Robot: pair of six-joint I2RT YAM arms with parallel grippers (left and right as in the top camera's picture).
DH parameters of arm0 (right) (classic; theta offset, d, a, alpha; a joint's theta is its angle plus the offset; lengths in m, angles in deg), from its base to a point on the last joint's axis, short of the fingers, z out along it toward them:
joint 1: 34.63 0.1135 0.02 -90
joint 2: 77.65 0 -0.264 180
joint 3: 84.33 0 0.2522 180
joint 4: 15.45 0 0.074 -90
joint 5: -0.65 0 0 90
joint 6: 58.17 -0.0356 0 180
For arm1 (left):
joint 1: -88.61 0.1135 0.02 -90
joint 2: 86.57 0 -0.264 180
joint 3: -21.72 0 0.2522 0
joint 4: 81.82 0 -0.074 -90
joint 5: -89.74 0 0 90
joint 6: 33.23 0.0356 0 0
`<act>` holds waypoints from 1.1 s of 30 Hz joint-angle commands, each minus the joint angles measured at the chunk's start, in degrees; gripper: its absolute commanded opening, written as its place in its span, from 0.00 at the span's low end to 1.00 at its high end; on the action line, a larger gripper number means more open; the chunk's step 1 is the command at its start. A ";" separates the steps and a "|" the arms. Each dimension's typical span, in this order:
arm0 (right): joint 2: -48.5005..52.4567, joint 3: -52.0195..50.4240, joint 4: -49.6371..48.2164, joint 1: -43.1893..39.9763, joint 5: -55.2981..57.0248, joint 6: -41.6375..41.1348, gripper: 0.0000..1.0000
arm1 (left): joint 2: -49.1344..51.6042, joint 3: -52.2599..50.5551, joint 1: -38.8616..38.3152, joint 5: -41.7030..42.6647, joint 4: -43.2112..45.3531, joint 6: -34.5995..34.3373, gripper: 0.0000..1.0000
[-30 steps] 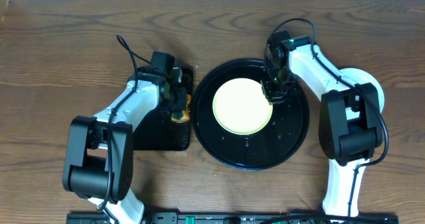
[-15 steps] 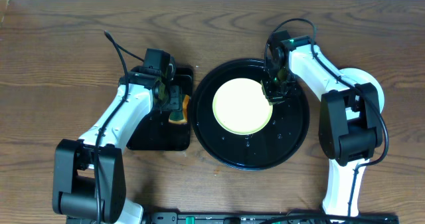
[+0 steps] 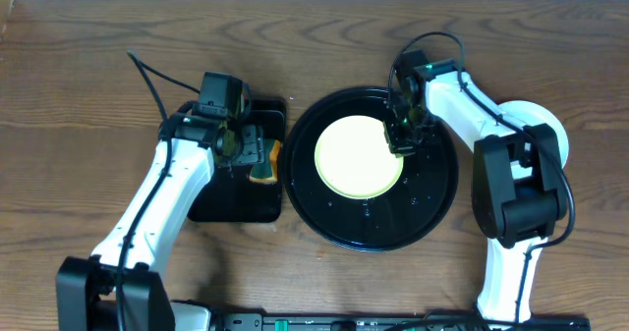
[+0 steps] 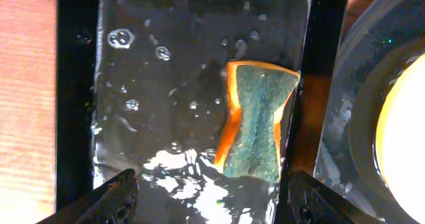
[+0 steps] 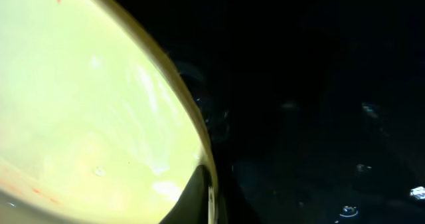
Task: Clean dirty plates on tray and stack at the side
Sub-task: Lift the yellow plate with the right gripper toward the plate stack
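A pale yellow round plate (image 3: 356, 157) is seen lying in the large round glossy black tray (image 3: 432, 208) on the brown wooden bench (image 3: 79, 95). The right claw (image 3: 403, 133) is placed at the plate's right rim; whether it is clamped there cannot be told. The left claw (image 4: 211, 184) is held with its fingers apart above a wet rectangular black tray (image 4: 146, 84), where a green-faced orange sponge (image 4: 255, 121) is laid by the right wall.

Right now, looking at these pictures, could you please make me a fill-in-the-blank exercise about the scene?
The plate on the round tray is pale ____.
The sponge lies in a black tray whose shape is ____.
The left gripper is ____ and holds nothing.
Missing words: yellow; rectangular; open.
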State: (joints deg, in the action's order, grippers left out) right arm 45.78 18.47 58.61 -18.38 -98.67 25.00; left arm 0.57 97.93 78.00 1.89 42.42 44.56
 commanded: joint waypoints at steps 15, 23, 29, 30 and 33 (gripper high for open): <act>-0.81 -0.96 -6.12 -5.51 -19.50 0.26 0.01 | -0.33 0.76 0.17 -1.55 -0.63 -0.59 0.74; -0.92 -0.96 -5.38 -8.52 -27.52 5.20 0.01 | -0.33 0.76 0.17 -1.55 -0.63 -0.59 0.74; -1.88 -0.96 -5.64 -9.86 -25.75 5.40 0.01 | -0.33 0.76 0.17 -1.55 -0.66 -0.59 0.75; -2.34 -0.96 -5.57 -10.03 -24.55 5.40 0.01 | -0.33 0.76 0.17 -1.55 -0.63 -0.59 0.74; -5.29 -0.96 -5.29 -10.51 -19.08 5.38 0.01 | -0.33 0.76 0.17 -1.55 -0.63 -0.59 0.74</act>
State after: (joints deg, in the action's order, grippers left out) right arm 44.89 17.61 53.16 -27.19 -121.03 29.26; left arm 0.39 97.93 78.00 1.04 42.14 44.56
